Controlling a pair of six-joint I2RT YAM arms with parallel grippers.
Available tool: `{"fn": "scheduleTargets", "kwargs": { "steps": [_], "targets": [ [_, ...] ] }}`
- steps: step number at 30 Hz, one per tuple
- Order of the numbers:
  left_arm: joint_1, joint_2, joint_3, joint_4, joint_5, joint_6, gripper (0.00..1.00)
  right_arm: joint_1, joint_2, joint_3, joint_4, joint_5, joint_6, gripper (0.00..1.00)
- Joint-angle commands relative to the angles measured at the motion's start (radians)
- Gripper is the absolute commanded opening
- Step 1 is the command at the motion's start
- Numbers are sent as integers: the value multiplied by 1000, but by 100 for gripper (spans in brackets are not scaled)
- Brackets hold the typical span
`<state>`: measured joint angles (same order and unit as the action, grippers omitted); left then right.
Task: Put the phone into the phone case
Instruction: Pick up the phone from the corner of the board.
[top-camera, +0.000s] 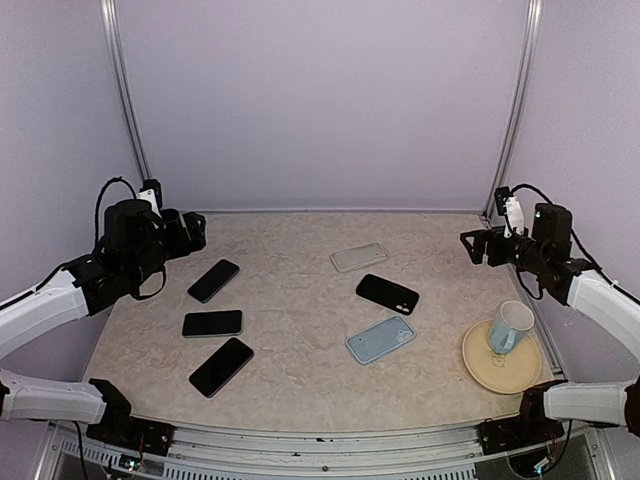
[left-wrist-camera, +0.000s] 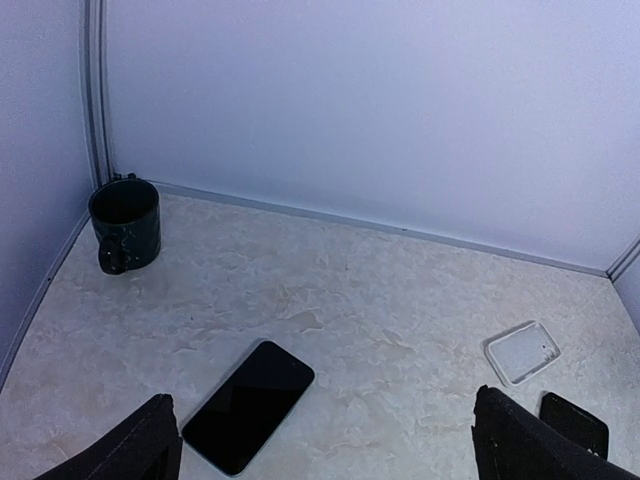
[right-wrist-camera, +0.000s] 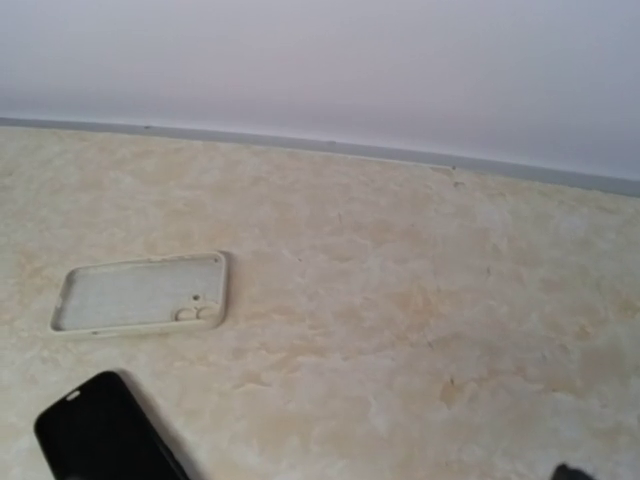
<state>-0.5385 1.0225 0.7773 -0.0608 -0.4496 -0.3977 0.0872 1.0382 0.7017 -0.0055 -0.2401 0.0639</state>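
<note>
Left hand (left-wrist-camera: 325, 445) agape near phone (left-wrist-camera: 248, 405)

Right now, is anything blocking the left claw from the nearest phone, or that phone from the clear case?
Nothing visible does. The left gripper hangs open near the nearest phone with only air between them, and only bare table lies between that phone and the clear case. The dark mug sits off in the back corner.

The phone's (left-wrist-camera: 248, 405) face is glossy, the marbled table (left-wrist-camera: 400, 300) matt, the pale case (right-wrist-camera: 140, 292) seemingly translucent plastic.
</note>
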Motion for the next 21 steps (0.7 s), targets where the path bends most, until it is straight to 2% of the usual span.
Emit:
{"fn": "scheduleTargets", "kwargs": {
  "steps": [1,8,12,17,21],
  "targets": [
    [-6,3,32,3,-28,-7,99,-18,0,30,35,-33,-12,100],
    [-6,-4,37,18,-26,17,99,-14,-15,26,70,-53,2,100],
    [-5,17,60,9,1,55,99,-13,-22,22,101,-5,78,100],
    [3,41,90,6,143,64,99,-14,-19,3,168,5,162,100],
    [63,40,103,5,280,130,99,-14,6,17,164,-84,166,100]
  ]
}}
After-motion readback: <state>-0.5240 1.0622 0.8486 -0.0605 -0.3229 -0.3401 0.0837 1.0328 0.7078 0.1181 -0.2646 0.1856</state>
